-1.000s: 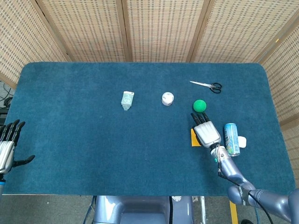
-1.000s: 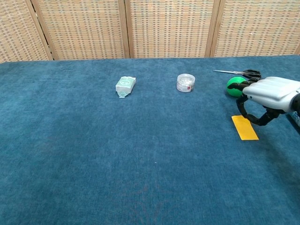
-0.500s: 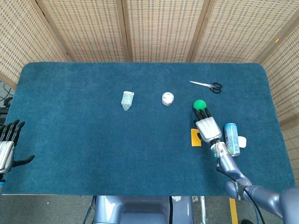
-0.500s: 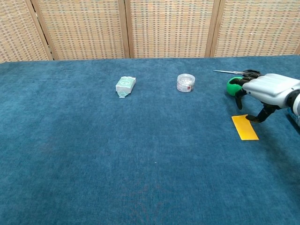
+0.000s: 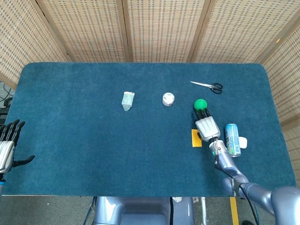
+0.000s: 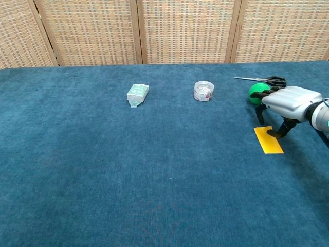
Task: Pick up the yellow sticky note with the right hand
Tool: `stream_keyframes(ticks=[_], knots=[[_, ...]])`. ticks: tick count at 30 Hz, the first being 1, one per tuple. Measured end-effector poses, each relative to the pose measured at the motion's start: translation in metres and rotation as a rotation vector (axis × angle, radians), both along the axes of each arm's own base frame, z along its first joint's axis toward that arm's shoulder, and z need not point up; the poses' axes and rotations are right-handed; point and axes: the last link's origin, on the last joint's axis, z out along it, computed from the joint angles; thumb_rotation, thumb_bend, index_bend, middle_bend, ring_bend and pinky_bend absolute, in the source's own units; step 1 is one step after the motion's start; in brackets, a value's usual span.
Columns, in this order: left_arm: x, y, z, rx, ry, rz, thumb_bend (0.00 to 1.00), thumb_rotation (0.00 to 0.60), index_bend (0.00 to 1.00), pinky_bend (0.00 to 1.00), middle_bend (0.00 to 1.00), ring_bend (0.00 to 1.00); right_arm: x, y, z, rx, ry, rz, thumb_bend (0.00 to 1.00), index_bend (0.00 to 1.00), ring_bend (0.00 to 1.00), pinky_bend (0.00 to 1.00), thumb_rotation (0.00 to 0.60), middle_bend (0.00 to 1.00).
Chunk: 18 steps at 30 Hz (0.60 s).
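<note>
The right robot hand [image 6: 289,105] works in a crowded patch at the right of the frame: a green ball [image 5: 200,104] sits just beyond its fingers, scissors [image 5: 207,85] lie further up, and a can [image 5: 232,139] with a small white object [image 5: 243,142] stands just to its right. The yellow sticky note [image 6: 268,139] has open bench [image 5: 70,117] to its left and below it. Toward the upper middle, only a small round jar [image 5: 168,99] and a pale packet [image 5: 127,100] lie on the cloth, well apart.

The right hand [image 5: 207,126] overlaps the yellow sticky note [image 5: 196,138], fingers by the green ball [image 5: 200,104].
</note>
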Motion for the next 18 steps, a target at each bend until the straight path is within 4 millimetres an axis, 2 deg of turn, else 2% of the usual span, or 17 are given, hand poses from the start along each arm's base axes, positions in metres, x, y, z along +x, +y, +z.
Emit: stream_keyframes(ticks=[7,13,18], knots=[[-0.0004,0.0009,-0.0002,0.000,0.000,0.003,0.00,0.600,0.00,0.00,0.00,0.00,-0.0012,-0.0004,-0.0028,0.007,0.001,0.003,0.48,0.62,0.00,0.00,0.600,0.00],[-0.0007,0.0012,-0.0008,-0.002,0.002,0.005,0.00,0.600,0.00,0.00,0.00,0.00,-0.0031,-0.0010,-0.0044,0.004,0.007,0.012,0.55,0.65,0.00,0.00,0.600,0.00],[-0.0007,0.0016,-0.0015,-0.004,0.004,0.006,0.00,0.600,0.00,0.00,0.00,0.00,-0.0046,-0.0010,-0.0045,-0.001,0.006,0.020,0.58,0.66,0.00,0.00,0.600,0.00]])
